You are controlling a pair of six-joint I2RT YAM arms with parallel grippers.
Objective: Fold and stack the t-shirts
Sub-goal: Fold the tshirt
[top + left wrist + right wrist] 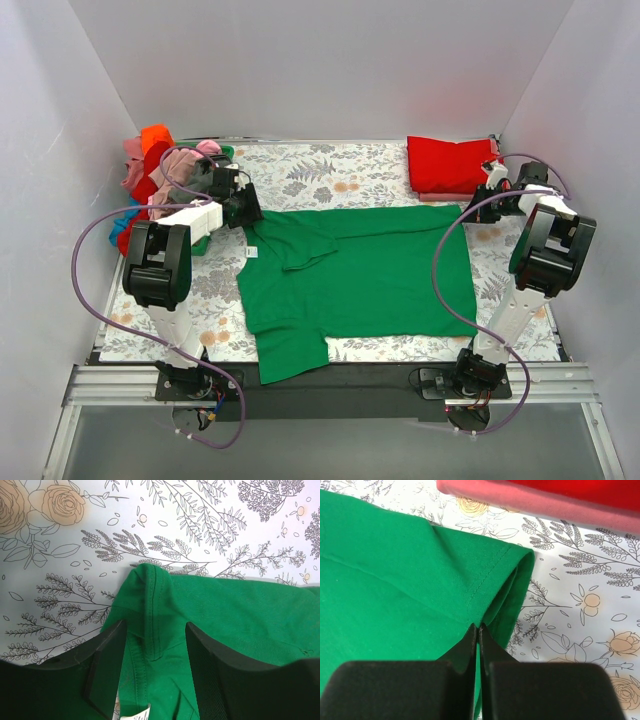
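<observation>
A bright green t-shirt (360, 270) lies spread on the floral cloth, one sleeve folded in and its lower left part hanging over the near edge. My left gripper (248, 218) is open, its jaws straddling a raised fold of the shirt (240, 615) at the collar corner, near a white label (136, 714). My right gripper (478, 203) is shut on the shirt's far right corner, pinching the folded hem (490, 580). A folded red t-shirt (450, 162) lies on a folded pink one (440, 196) at the back right.
A heap of unfolded shirts (150, 170) in orange, pink, red and blue fills a green basket (227, 152) at the back left. The floral cloth (330, 170) covers the table. White walls close in three sides. The red and pink stack (530, 502) lies just beyond my right gripper (478, 626).
</observation>
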